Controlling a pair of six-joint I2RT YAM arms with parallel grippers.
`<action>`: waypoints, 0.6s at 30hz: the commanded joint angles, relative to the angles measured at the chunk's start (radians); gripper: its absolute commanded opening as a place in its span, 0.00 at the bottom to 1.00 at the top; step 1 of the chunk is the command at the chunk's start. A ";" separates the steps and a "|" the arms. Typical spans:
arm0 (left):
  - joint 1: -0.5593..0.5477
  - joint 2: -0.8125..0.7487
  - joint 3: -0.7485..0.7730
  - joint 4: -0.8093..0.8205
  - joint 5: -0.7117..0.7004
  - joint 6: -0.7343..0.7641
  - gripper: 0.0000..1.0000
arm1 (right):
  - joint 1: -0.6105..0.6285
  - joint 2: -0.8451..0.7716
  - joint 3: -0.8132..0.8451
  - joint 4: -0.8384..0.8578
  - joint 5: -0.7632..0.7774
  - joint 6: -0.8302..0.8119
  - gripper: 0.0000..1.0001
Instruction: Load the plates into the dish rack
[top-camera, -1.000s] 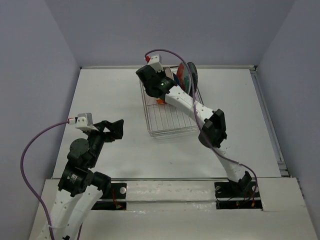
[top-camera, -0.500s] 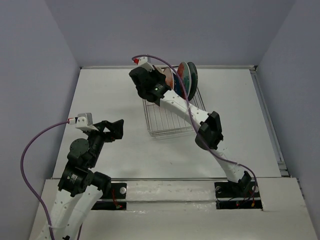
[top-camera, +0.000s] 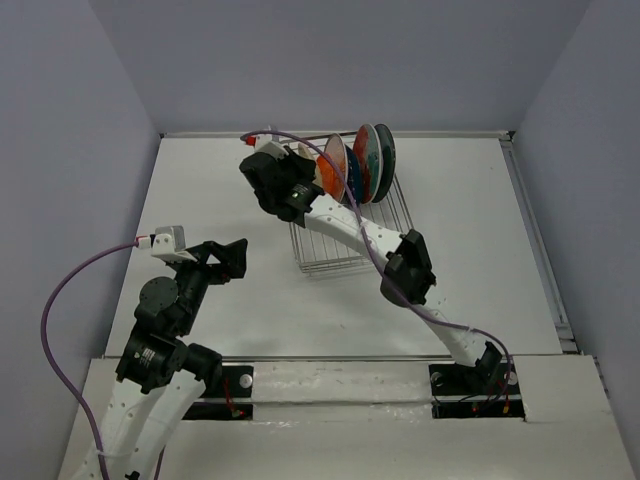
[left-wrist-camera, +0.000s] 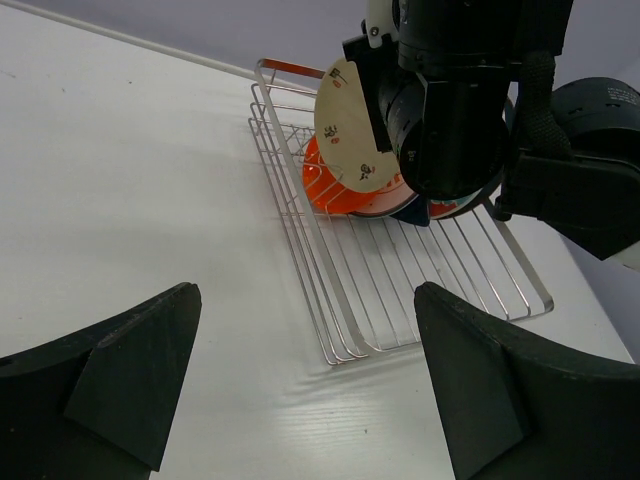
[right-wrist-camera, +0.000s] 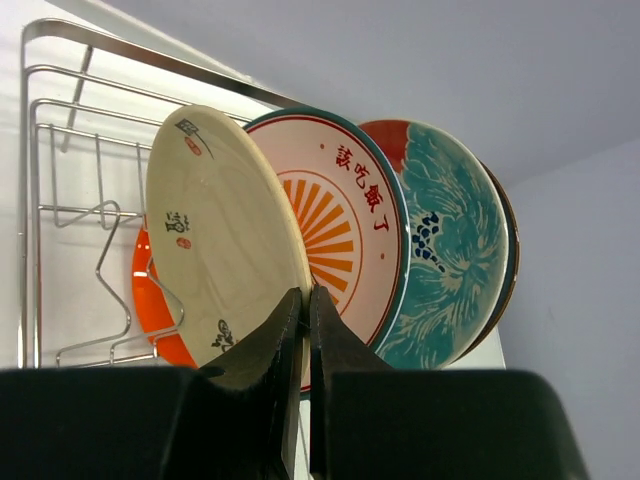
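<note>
1. Right gripper (right-wrist-camera: 305, 300): pinched shut on the lower rim of the cream plate (right-wrist-camera: 225, 230), which is held upright with a slight lean at the open end of the row.
2. Just behind it, on edge in the rack (left-wrist-camera: 300, 215): striped plate (right-wrist-camera: 350, 210), then red-and-teal plate (right-wrist-camera: 450, 230), then teal plate (top-camera: 385, 150) at the back. Orange plate (right-wrist-camera: 150, 300) sits low behind the cream one, and blue plate (top-camera: 351, 173) shows in the top view.
3. Cannot tell whether the cream plate's bottom edge sits between the prongs, as it is hidden by the fingers.
4. Left gripper (left-wrist-camera: 305, 295): spread wide, holding nothing, hovering over the table (top-camera: 200, 180), well apart from the rack.
5. Progress, by judgement: five plates racked and the cream one last. Left to do: seat it and let go.
6. Against a second ago: right wrist shifted slightly further left at the rack's far-left end, uncovering the row. Left arm and rack as before.
</note>
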 joint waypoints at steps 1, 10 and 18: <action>-0.006 0.001 0.007 0.050 -0.009 0.008 0.99 | -0.002 -0.014 0.016 0.049 -0.032 0.032 0.07; -0.004 0.007 0.010 0.047 -0.015 0.006 0.99 | -0.002 -0.053 -0.082 0.037 -0.049 0.153 0.07; -0.004 0.021 0.007 0.050 -0.006 0.006 0.99 | -0.042 -0.214 -0.225 -0.039 0.059 0.358 0.07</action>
